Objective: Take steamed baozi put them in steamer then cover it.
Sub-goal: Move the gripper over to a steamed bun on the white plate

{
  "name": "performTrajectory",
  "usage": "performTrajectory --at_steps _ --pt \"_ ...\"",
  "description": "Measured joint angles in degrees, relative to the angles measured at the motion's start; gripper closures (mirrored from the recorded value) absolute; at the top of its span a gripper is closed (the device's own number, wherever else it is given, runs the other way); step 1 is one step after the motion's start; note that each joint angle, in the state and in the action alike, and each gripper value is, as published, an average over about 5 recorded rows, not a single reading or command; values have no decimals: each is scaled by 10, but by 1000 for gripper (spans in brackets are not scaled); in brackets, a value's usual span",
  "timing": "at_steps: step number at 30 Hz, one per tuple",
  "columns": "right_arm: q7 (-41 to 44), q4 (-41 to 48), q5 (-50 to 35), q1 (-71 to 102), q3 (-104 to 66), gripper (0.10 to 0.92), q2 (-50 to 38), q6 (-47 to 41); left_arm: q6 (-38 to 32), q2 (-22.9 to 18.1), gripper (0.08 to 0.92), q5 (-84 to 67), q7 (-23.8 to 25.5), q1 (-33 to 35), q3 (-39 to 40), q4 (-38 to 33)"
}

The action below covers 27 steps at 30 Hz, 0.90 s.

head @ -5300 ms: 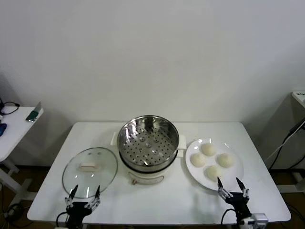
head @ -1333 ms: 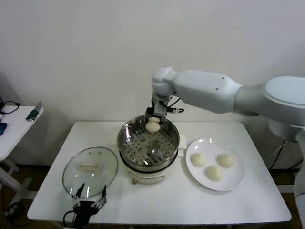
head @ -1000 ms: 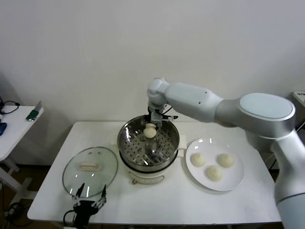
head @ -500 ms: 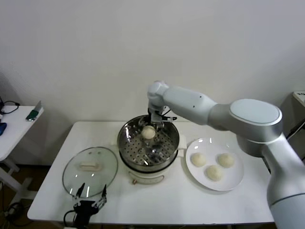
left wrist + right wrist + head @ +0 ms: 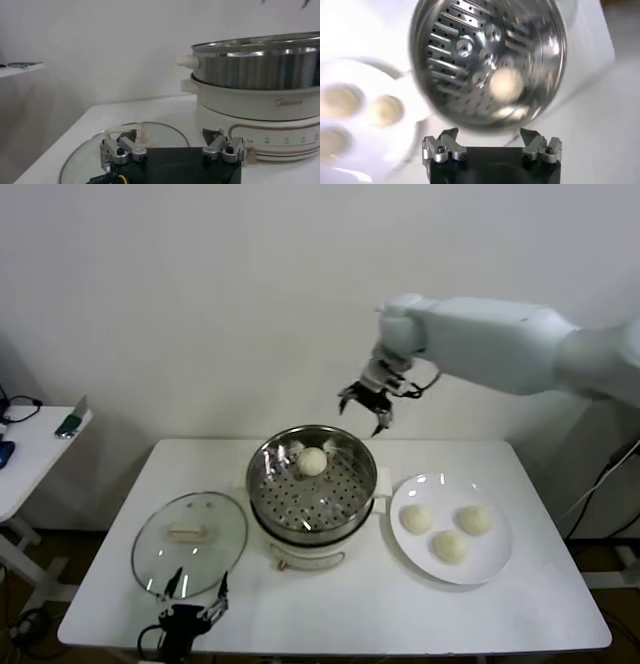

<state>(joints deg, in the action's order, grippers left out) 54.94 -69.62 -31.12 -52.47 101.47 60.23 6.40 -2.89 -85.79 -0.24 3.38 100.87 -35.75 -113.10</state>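
Note:
One baozi [image 5: 313,461] lies in the steel steamer [image 5: 311,519] toward its far side; it also shows in the right wrist view [image 5: 506,83] on the perforated floor [image 5: 465,47]. Three baozi [image 5: 416,518] [image 5: 474,520] [image 5: 449,546] lie on the white plate [image 5: 492,566]. My right gripper [image 5: 368,406] is open and empty, raised above and behind the steamer's far right rim. The glass cover [image 5: 189,531] lies flat on the table left of the steamer. My left gripper [image 5: 190,618] is open and empty at the table's front edge, just before the cover [image 5: 125,145].
The white table [image 5: 330,604] carries the steamer at the middle, the plate at the right and the cover at the left. A side table [image 5: 30,446] with small items stands at the far left. The steamer's cream base [image 5: 260,125] is close to the left wrist.
My right gripper has let the baozi go in the steamer, opened, and risen up and to the right, away from the basket. The left arm has stayed put.

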Motion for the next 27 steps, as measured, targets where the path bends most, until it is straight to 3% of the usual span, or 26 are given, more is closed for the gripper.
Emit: performTrajectory --at_steps 12,27 --pt "-48 -119 -43 53 19 203 -134 -200 1 5 177 0 -1 -5 -5 2" --pt "-87 -55 11 234 -95 203 -122 -286 -3 1 177 1 -2 -2 -7 8"
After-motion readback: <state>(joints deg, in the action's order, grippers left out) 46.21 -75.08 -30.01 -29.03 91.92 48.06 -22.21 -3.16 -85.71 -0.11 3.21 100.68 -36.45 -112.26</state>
